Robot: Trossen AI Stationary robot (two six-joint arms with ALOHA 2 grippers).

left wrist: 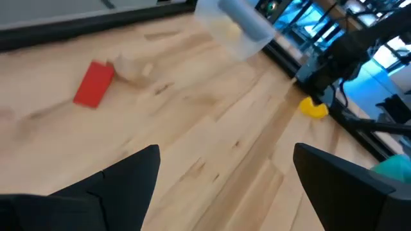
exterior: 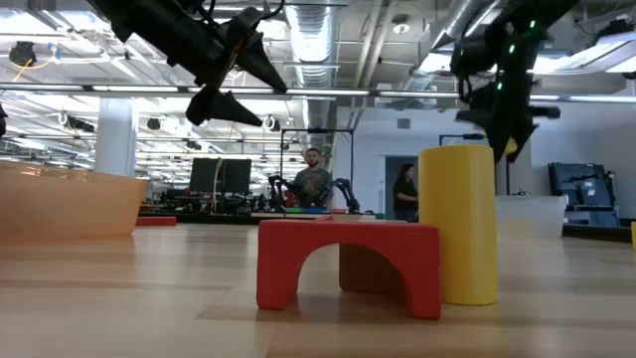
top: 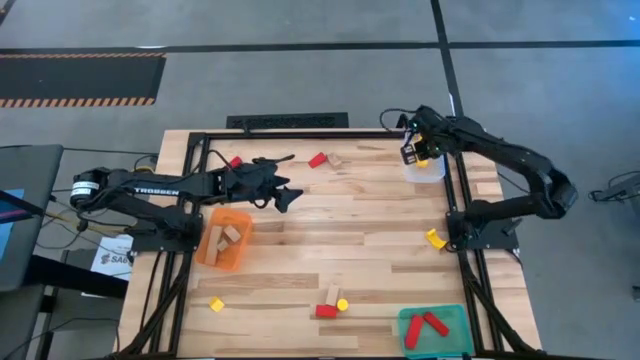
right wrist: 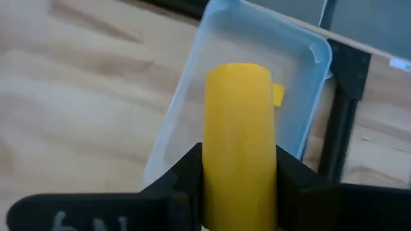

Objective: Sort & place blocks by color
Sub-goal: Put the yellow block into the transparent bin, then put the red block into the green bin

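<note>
Yellow wooden cylinder block [right wrist: 239, 138]: clamped in right gripper [right wrist: 239, 176] above clear plastic tray [right wrist: 302, 48], lower end hidden; left gripper [left wrist: 225, 170] jaws apart, empty.

Left tool [top: 285, 195] hangs wide open above bare bench [top: 350, 225], and ahead of it the boards run clear. Off to one side ahead, a red block [left wrist: 94, 83] lies touching a wood block [left wrist: 131, 67]; further on sit the clear tray [left wrist: 234, 29] and a yellow block [left wrist: 313, 108] beside the black frame rail [top: 461, 200]. Right tool [right wrist: 239, 168], gripping a yellow cylinder [right wrist: 239, 144], has the tray's open mouth straight below, with one yellow piece [right wrist: 278, 94] already inside.
</note>
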